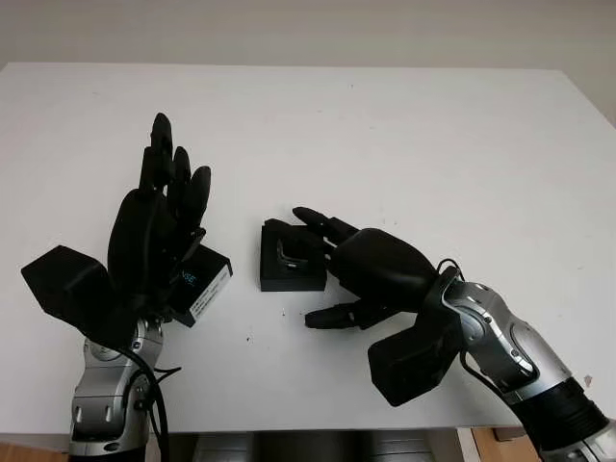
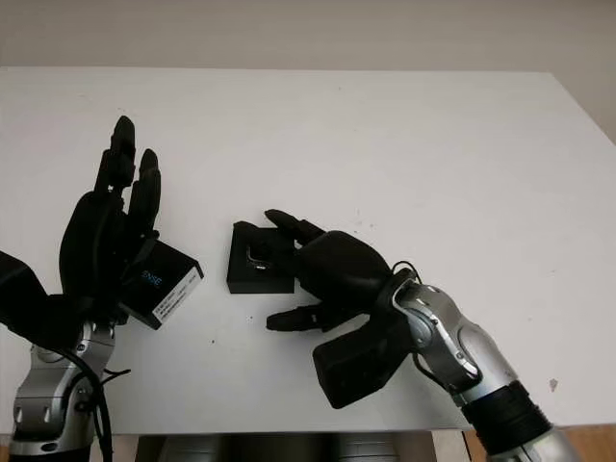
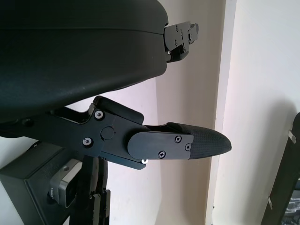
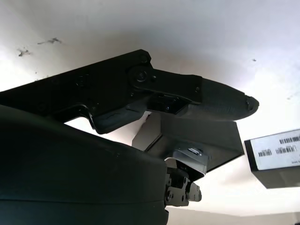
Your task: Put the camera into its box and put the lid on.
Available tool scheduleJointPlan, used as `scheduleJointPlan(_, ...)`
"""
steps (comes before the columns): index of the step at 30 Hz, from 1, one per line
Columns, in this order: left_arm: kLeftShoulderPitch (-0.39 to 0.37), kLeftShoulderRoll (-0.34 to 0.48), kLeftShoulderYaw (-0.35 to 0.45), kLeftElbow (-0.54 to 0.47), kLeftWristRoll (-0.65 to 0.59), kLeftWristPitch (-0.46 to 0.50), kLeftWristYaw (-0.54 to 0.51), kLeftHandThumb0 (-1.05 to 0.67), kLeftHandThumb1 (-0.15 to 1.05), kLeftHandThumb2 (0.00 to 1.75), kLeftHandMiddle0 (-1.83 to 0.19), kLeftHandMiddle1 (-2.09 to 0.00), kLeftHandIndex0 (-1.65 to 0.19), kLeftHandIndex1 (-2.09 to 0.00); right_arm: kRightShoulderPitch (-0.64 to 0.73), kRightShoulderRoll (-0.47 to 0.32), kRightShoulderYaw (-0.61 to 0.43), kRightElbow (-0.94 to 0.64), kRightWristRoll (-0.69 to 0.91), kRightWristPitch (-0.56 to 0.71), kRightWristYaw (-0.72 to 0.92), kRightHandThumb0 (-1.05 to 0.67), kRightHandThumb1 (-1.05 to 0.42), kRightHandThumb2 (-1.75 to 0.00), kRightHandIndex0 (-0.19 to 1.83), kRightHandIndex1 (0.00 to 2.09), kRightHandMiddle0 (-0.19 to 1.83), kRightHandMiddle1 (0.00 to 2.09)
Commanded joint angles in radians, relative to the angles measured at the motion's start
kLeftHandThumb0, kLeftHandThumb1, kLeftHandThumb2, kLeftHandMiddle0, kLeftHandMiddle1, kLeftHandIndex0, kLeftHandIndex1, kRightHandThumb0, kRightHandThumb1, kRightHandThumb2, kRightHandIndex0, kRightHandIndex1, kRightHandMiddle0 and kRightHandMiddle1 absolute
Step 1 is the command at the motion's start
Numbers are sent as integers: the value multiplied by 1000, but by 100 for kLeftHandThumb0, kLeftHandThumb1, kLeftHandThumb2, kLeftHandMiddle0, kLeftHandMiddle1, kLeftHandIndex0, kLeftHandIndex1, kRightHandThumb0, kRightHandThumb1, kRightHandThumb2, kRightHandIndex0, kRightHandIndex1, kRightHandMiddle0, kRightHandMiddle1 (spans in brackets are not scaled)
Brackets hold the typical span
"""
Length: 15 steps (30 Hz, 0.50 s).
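A small black box (image 1: 284, 276) lies open in the middle of the white table (image 1: 433, 144), and the camera (image 1: 287, 252) sits in it, its grey top (image 4: 190, 157) showing. My right hand (image 1: 318, 269) is open at the box's right side. Its fingers (image 1: 322, 226) reach over the box and the camera, while its thumb (image 1: 337, 316) lies in front, off the box. The black lid (image 1: 204, 286) with a white label lies left of the box. Just left of the lid my left hand (image 1: 173, 164) stands upright, open, hiding part of it.
The table's front edge (image 1: 289, 431) runs close under both forearms. Broad bare tabletop spreads behind and to the right of the box. A pale wall (image 1: 308, 29) rises beyond the far edge.
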Motion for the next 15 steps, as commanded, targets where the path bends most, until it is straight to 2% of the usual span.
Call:
scheduleJointPlan(1, 11, 1, 2, -26, -1, 3, 6, -75, 105, 36, 19, 0, 19, 0, 2, -22, 19, 11, -20, -20, 5, -95, -105, -70, -12, 3, 3, 9)
scheduleJointPlan(15, 3, 7, 4, -35, -1, 19, 10, -78, 105, 33, 19, 0, 19, 0, -45, -46, 41, 10, -86, -50, 18, -98, -105, -72, -11, 6, 21, 14)
